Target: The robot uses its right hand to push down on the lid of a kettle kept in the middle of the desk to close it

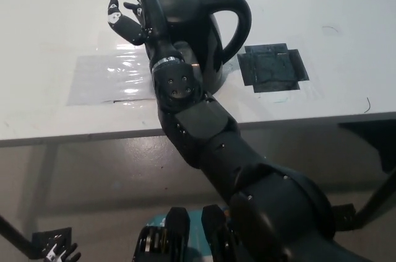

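Your counter (55, 2) was white and glossy, its front edge running across the middle of the head view with grey floor (93, 181) below. You had a black kettle (192, 26) standing upright on it near the middle. Left of the kettle a clear shiny tape patch (105, 79) lay flat. Right of it, just beside the base, a dark cross-shaped tape patch (272, 67) lay flat.

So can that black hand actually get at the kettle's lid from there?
Probably yes. The right hand is open, at the upper left side of the kettle, and nothing lies between it and the domed top. Whether it touches the kettle can't be told. The left hand rests low, off the desk.
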Motion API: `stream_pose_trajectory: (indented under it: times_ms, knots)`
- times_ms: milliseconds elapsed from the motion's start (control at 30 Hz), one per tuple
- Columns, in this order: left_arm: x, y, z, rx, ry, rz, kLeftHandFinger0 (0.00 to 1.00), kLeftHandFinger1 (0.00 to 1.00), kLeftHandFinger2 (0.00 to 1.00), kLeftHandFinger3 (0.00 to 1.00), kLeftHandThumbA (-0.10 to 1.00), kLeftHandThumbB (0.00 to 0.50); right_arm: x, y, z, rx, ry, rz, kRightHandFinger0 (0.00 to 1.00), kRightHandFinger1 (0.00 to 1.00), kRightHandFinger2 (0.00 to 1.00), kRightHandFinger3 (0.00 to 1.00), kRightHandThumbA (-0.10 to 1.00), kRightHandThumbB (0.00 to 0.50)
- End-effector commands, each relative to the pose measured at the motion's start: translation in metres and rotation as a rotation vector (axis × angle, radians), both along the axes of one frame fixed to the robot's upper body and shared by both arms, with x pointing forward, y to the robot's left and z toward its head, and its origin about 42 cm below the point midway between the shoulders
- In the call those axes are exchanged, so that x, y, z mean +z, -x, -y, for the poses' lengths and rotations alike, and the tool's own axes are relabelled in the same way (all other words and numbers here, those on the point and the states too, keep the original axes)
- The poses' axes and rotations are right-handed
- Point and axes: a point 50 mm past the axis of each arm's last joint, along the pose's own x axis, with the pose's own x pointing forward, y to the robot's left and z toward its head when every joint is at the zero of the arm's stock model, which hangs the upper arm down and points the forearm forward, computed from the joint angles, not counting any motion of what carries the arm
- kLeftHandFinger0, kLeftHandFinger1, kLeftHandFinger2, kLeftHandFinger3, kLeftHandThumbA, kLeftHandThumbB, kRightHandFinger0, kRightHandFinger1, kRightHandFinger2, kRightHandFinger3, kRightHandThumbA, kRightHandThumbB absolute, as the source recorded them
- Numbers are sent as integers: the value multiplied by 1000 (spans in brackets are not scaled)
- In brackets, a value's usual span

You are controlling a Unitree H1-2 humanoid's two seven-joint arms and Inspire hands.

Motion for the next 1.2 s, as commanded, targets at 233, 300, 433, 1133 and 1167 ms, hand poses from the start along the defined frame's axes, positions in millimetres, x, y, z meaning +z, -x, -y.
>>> stream_pose_trajectory:
  times_ms: [233, 300, 433, 1133, 1167]
  knots:
    - [5, 10, -10, 15, -12, 19, 1000, 1000, 1000, 1000, 255, 279, 22, -8, 12, 33, -107, 74, 975, 1000, 1000, 1000, 322, 81]
    - [4, 12, -11, 16, -8, 21, 1000, 1000, 1000, 1000, 253, 273, 36, -5, 9, 46, -134, 142, 969, 1000, 1000, 1000, 308, 71]
    - [5, 16, -13, 24, -2, 14, 1000, 1000, 1000, 1000, 247, 262, 98, 28, 12, 132, -231, 451, 956, 1000, 1000, 1000, 383, 144]
    - [18, 8, -33, 58, -26, 56, 1000, 1000, 1000, 1000, 218, 259, 109, 175, 189, 151, -105, 730, 960, 1000, 1000, 1000, 308, 53]
    - [19, 7, -35, 54, -40, 62, 1000, 1000, 1000, 1000, 229, 252, 96, 178, 200, 123, -109, 704, 955, 1000, 1000, 1000, 286, 57]
